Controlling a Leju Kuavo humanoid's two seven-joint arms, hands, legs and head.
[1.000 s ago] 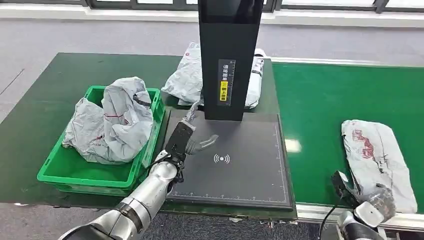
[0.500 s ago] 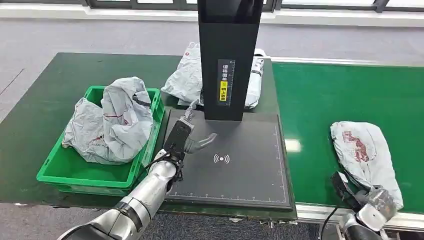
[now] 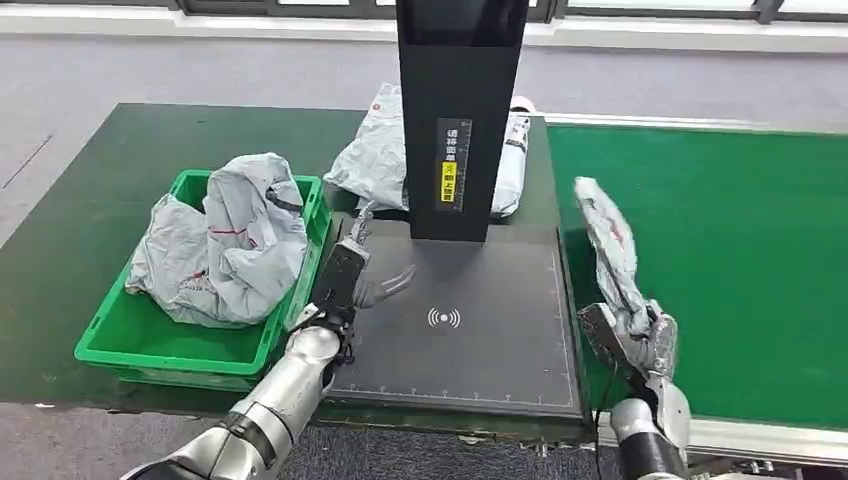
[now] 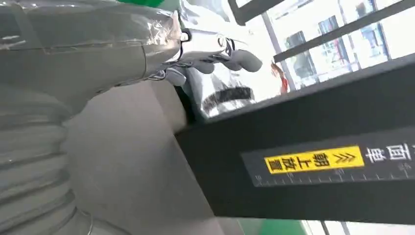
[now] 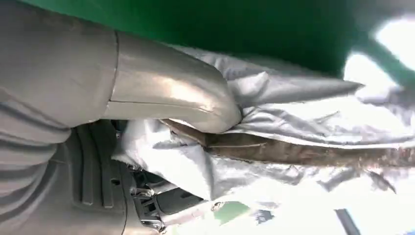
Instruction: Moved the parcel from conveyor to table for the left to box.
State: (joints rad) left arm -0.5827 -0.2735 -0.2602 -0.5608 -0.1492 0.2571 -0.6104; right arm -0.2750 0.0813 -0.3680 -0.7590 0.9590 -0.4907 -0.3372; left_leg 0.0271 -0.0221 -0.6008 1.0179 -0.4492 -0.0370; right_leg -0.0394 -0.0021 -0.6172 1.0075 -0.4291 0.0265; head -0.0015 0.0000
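Observation:
My right hand (image 3: 634,340) grips the near end of a grey plastic parcel (image 3: 608,242) and holds it up on edge above the line where the green conveyor (image 3: 720,220) meets the black scanner pad (image 3: 470,330). In the right wrist view the thumb (image 5: 171,98) presses on the crumpled grey parcel (image 5: 303,147). My left hand (image 3: 350,275) hovers over the pad's left side beside the green box (image 3: 140,340), fingers spread and holding nothing; the left wrist view shows its fingers (image 4: 215,54) apart.
The green box holds a crumpled grey parcel (image 3: 225,240). A black scanner post (image 3: 458,110) stands at the back of the pad, with another grey parcel (image 3: 375,155) behind it on the dark green table (image 3: 80,200).
My right hand has lifted the parcel off the conveyor and carried it left to the pad's right edge, turning it on edge. My left hand drifted slightly left.

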